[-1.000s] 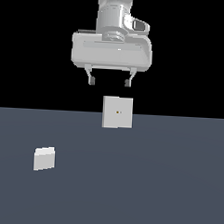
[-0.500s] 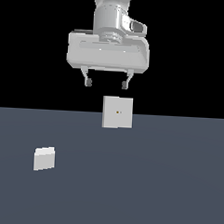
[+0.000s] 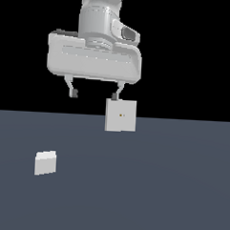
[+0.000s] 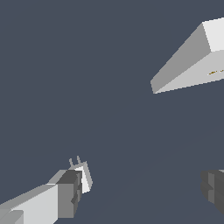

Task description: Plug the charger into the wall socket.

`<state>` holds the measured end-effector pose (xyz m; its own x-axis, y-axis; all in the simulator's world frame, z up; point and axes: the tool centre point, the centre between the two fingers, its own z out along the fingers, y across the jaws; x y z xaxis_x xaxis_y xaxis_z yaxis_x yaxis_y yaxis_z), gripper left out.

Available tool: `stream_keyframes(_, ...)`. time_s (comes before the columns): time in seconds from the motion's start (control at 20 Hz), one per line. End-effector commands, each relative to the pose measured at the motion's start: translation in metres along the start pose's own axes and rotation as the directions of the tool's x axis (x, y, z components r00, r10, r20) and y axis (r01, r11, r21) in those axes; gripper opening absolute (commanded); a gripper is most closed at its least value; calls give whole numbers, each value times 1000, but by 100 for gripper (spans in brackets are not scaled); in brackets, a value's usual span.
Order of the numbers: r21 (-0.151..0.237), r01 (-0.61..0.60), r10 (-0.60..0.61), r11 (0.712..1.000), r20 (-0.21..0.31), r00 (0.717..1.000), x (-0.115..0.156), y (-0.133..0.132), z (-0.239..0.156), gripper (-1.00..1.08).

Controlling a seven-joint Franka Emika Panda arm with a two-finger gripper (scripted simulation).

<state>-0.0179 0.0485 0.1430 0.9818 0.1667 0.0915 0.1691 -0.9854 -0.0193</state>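
Charger [image 3: 45,162] sits on the grey floor [image 3: 170,196], near side and well to the exterior view's left, alone, nothing touching it. It's a small light-grey block w/ a lighter top face. In the wrist view it [image 4: 83,176] shows partly behind one finger, w/ two thin prongs sticking out of one end.

Socket [image 3: 120,115] stands upright further back, about mid-scene, a pale square plate w/ a tiny orange dot at its centre. Wrist view shows it [image 4: 192,61] edge-on as a thick slab, orange mark faint on its face.

Gripper [image 3: 95,93] hangs high over the floor, fingers pointing down, spread wide apart, nothing between them. One fingertip [image 3: 116,95] overlaps the socket's top left corner in the exterior view; can't tell if they touch. Gripper is well apart from the charger, up and to the right of it.
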Motion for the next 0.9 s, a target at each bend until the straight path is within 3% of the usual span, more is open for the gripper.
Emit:
stream_keyframes(0.0, 4, 46, -46, 999, -18, 999, -8, -12, 10, 100)
stream_keyframes(0.45, 12, 206, -204, 978, -83, 975, -40, -52, 47, 100)
stream_keyframes(0.85, 12, 291, -288, 957, -119, 950, -58, -72, 69, 100)
